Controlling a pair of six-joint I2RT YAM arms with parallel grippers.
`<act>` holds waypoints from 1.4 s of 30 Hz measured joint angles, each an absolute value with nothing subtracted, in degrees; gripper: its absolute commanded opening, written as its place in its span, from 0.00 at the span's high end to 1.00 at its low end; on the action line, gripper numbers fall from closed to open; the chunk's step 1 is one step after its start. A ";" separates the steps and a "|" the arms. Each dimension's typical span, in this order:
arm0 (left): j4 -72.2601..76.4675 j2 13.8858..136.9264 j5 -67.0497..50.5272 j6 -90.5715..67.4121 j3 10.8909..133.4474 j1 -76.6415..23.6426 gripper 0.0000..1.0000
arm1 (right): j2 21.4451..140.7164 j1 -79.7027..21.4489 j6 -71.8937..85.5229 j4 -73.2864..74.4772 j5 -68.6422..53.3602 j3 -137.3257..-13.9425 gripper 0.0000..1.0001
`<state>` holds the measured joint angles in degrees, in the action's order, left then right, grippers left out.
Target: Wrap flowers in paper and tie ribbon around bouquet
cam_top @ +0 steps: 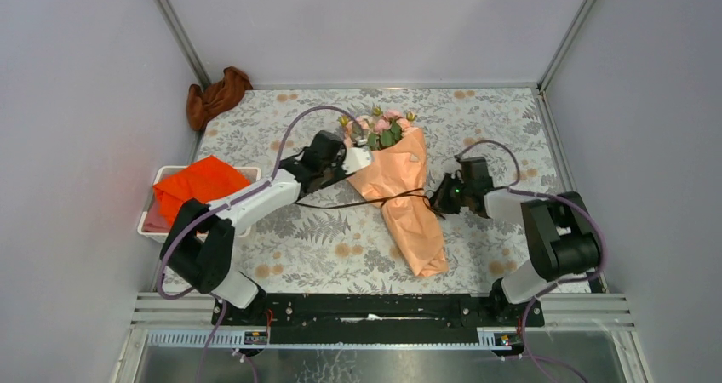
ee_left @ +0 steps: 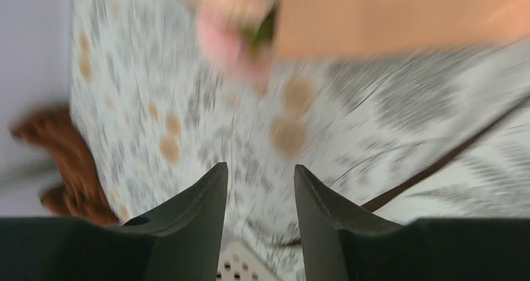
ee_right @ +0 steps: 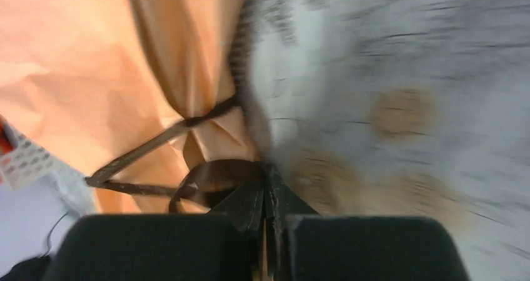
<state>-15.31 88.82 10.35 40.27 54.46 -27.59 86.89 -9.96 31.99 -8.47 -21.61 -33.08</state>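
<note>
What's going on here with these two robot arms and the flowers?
The bouquet, already wrapped in peach paper, lies on the table with a dark ribbon looped around its middle. The right arm's fingers are shut on the ribbon beside the cone. The left arm's fingers stand open near the blooms, holding nothing.

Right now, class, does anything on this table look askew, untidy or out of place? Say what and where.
Yes. The ribbon circles the middle of the bouquet, but one end trails loose across the table to the left. A brown cloth lies crumpled in the far left corner, and an orange cloth spills over the white basket.
</note>
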 measured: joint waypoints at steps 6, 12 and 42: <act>-24.51 87.90 -1.93 38.44 64.79 -40.23 0.55 | 94.50 -22.22 38.35 -15.16 -24.88 -35.88 1.00; -37.63 87.81 -19.62 39.62 70.19 -40.03 0.54 | 97.93 -35.18 45.71 -19.97 -28.71 -40.16 1.00; -20.40 91.77 -18.35 59.13 49.10 -9.76 0.27 | 92.53 -34.37 34.04 -1.63 -21.93 -59.29 1.00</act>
<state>-20.40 91.77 -18.35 59.13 49.10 -9.76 92.53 -34.37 34.04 -1.63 -21.93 -59.29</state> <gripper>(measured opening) 0.815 0.011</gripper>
